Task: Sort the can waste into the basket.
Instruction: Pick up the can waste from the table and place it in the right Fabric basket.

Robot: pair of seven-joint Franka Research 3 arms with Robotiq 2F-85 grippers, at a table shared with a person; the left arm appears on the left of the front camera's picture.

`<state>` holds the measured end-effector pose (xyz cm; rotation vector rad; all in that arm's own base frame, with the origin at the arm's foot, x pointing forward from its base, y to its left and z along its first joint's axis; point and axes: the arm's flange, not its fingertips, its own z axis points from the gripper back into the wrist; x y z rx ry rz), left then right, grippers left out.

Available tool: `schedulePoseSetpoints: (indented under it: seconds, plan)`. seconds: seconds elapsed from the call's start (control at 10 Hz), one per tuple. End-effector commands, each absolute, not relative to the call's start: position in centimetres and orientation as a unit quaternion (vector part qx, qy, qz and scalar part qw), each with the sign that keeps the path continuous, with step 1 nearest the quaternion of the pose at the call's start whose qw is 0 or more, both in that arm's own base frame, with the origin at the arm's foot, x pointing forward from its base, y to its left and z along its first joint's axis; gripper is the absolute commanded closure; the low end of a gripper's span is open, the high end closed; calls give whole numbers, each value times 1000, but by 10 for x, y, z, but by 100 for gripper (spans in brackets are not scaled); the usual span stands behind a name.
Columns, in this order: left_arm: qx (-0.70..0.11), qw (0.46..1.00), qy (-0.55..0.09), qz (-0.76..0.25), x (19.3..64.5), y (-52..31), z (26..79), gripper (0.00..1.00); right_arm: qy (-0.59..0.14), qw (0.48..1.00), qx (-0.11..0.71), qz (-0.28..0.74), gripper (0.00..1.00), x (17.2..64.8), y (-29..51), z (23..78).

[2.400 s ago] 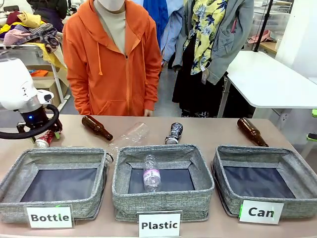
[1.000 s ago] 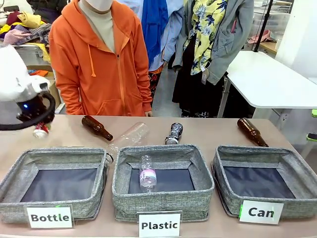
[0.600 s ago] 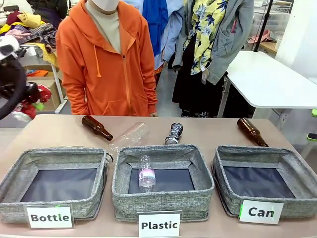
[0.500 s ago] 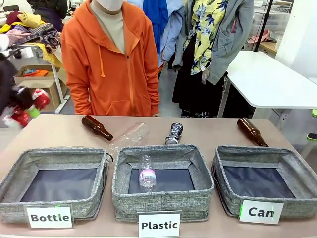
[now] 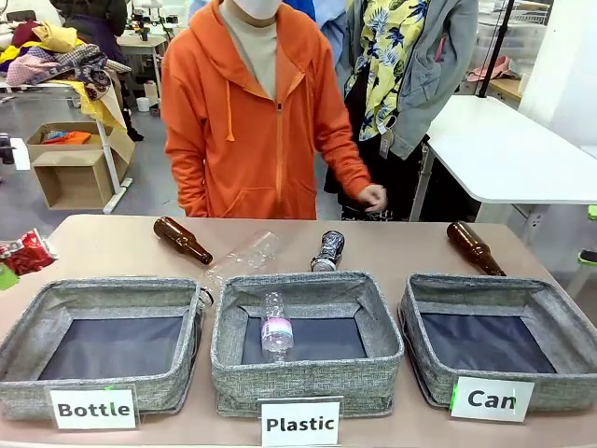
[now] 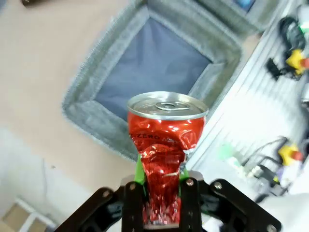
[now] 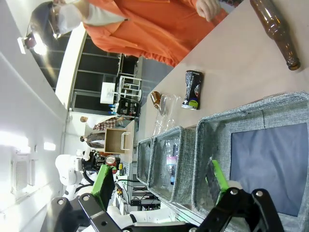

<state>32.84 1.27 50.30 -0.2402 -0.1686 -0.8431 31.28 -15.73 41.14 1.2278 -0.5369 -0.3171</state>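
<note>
A crushed shiny red can sits pinched between the green pads of my left gripper, top rim pointing away, above a grey basket. In the front view the red can hangs at the far left edge, above the table. The black-and-silver can lies on the table behind the middle basket, also seen as a dark can. The basket labelled "Can" stands at the right, nothing on its dark floor. My right gripper stands open near the Can basket.
Brown glass bottles lie at back left and back right. A clear plastic bottle lies behind the "Plastic" basket, another inside it. The "Bottle" basket is at left. A person's hand hovers at the far edge.
My left gripper lifted the red can off the table's far left and swung it out to the picture's left edge. The person in orange stepped right, a hand now at the table's edge.
</note>
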Motion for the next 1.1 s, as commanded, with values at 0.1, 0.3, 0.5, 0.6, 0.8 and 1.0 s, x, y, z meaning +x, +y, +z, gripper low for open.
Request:
schedulePoseSetpoints:
  seconds: [0.1, 0.3, 0.5, 0.6, 0.8, 1.0]
  plan:
    - [-116, 902, -82, -408, 328, 13, 503, 73, -260, 765, 572, -141, 0, 317, -157, 413]
    - [-147, 789, -141, -580, 345, -44, 504, 73, -251, 774, 564, -142, 0, 312, -157, 415]
    - [-122, 709, -176, -672, 364, -187, 531, 73, -259, 830, 486, -89, 0, 266, -166, 464]
    - [-128, 675, -169, -707, 369, -230, 537, 73, -251, 838, 474, -96, 0, 255, -183, 468]
    - [-146, 637, -158, -740, 364, -302, 538, 73, -270, 843, 451, -115, 0, 225, -217, 474]
    - [-127, 612, -179, -760, 365, -383, 541, 73, -302, 855, 401, -127, 0, 202, -243, 477]
